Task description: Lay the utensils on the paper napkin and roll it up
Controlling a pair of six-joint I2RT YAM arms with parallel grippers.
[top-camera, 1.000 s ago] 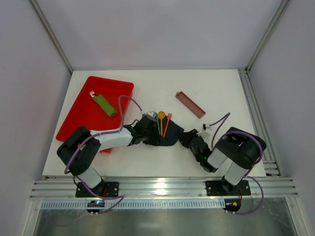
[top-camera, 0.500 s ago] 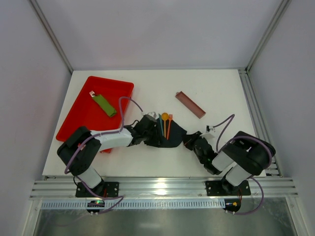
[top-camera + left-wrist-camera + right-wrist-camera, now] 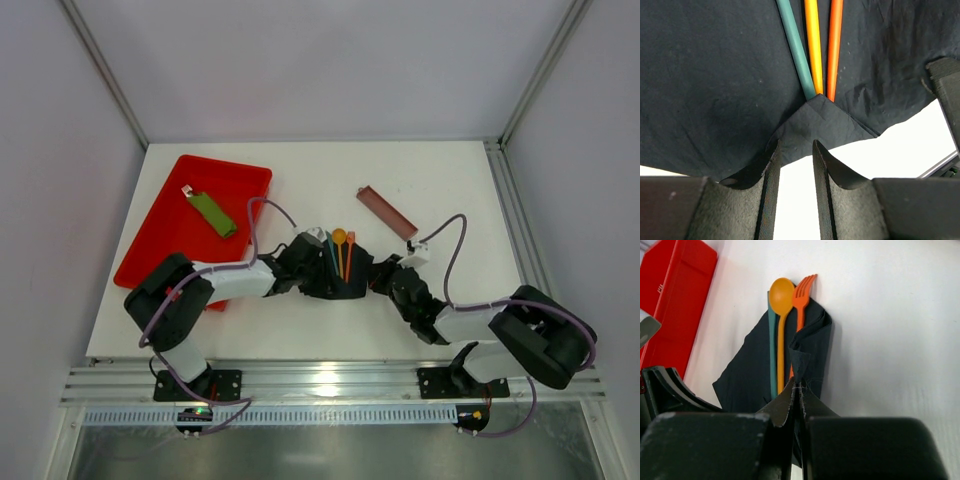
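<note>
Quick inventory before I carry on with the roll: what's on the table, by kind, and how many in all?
utensils: 3 (teal one, yellow spoon, orange fork)
paper napkin: 1
red tray: 1
green piece, lying in the red tray: 1
brown piece: 1
Total: 7

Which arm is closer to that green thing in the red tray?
Left. The left fingers sit at the black napkin's left side, just right of the red tray holding the green piece. The right fingers pinch the napkin's opposite side, farther off.
</note>
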